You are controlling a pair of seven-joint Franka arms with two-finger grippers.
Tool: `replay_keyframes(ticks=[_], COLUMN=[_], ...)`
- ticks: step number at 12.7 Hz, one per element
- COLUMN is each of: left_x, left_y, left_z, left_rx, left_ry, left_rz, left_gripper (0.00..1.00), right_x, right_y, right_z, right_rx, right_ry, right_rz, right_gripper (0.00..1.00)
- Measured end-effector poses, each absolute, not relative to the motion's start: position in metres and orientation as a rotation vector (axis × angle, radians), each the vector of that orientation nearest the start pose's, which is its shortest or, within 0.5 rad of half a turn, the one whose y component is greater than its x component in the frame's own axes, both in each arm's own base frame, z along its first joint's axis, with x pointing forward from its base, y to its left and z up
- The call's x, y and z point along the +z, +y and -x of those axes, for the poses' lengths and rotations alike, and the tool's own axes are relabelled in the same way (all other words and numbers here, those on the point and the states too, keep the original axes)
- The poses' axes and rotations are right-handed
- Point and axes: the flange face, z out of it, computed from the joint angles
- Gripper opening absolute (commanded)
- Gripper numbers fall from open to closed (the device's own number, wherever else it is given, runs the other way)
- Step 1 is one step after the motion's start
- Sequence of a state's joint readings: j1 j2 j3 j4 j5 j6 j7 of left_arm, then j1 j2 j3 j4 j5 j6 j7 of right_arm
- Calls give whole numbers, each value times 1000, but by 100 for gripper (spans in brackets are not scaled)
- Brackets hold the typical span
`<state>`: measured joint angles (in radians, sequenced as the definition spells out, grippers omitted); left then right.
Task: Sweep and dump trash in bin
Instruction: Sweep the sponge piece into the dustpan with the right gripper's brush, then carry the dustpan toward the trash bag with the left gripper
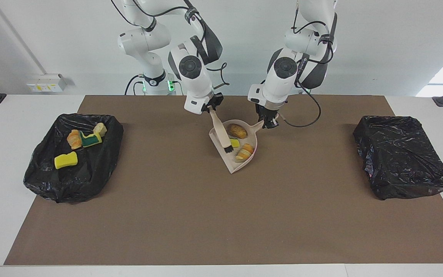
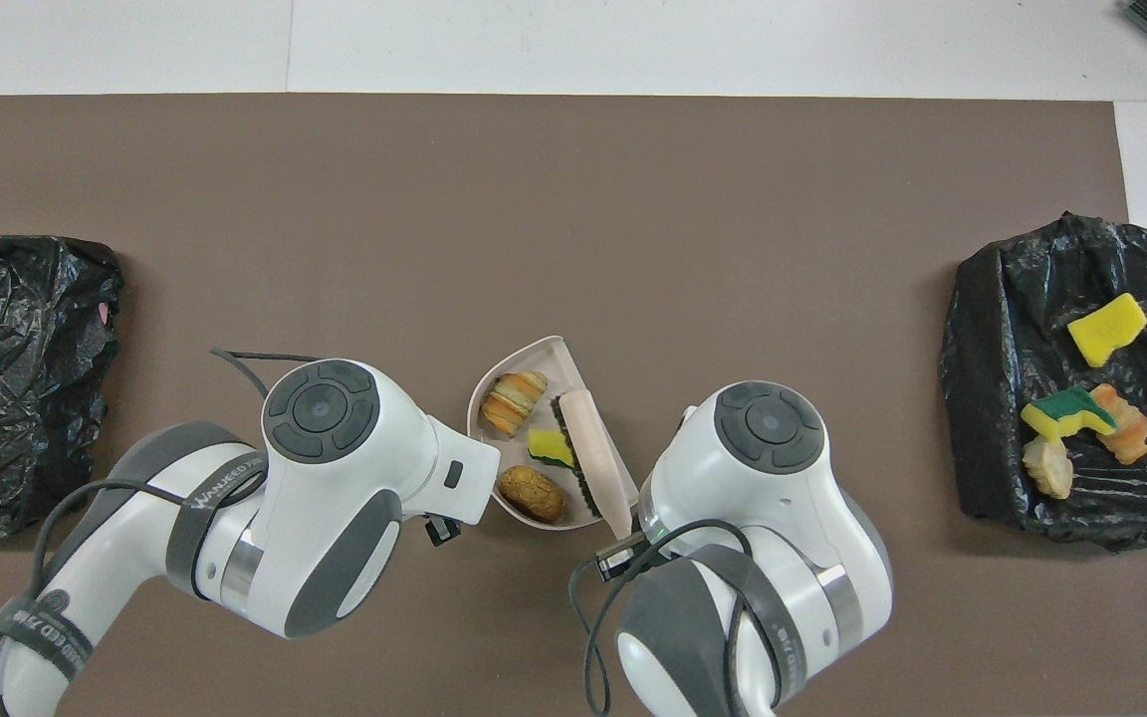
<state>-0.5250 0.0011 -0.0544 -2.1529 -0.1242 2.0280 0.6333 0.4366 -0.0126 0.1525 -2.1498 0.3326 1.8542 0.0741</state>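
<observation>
On your mat: dustpan (image 1: 240,152) holding a bread roll (image 1: 238,130), sponge chunk (image 1: 235,143) and croissant (image 1: 244,152). Your left gripper (image 1: 269,122) is clamped on its handle; your right gripper (image 1: 210,108) grips the brush (image 1: 221,132), bristles inside the pan.

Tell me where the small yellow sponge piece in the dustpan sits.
The sponge piece lies in the dustpan, against the brush bristles, between the croissant and the bread roll.

Dustpan (image 1: 233,163) mid-table between two bins (image 1: 37,175) (image 1: 429,184), trash (image 1: 238,131) in dustpan, brush (image 1: 221,132) across it
</observation>
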Motion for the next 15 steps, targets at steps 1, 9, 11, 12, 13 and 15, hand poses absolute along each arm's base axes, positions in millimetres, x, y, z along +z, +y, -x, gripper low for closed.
replay_keyframes(ticks=[1,9,11,12,13,15], left_x=[389,389,389,389,390,391], left_y=[-292,-292,-291,-290,-289,-283], left_z=[-434,-434,-434,-435,-436,-442], left_rx=[200,200,200,199,197,178], left_ry=[1766,1762,1757,1746,1725,1670], left_rz=[2724,2727,2730,2737,2750,2784], left_gripper=[0,0,0,0,0,0], right_x=[391,420,433,438,442,442], right_y=[302,295,294,298,302,305], right_z=[-393,-348,-338,-329,-321,-313], right_rx=[580,833,874,890,893,893], right_ry=[-562,-542,-477,-458,-445,-397], right_rz=[2846,2799,2810,2821,2838,2865], right_gripper=[0,0,0,0,0,0])
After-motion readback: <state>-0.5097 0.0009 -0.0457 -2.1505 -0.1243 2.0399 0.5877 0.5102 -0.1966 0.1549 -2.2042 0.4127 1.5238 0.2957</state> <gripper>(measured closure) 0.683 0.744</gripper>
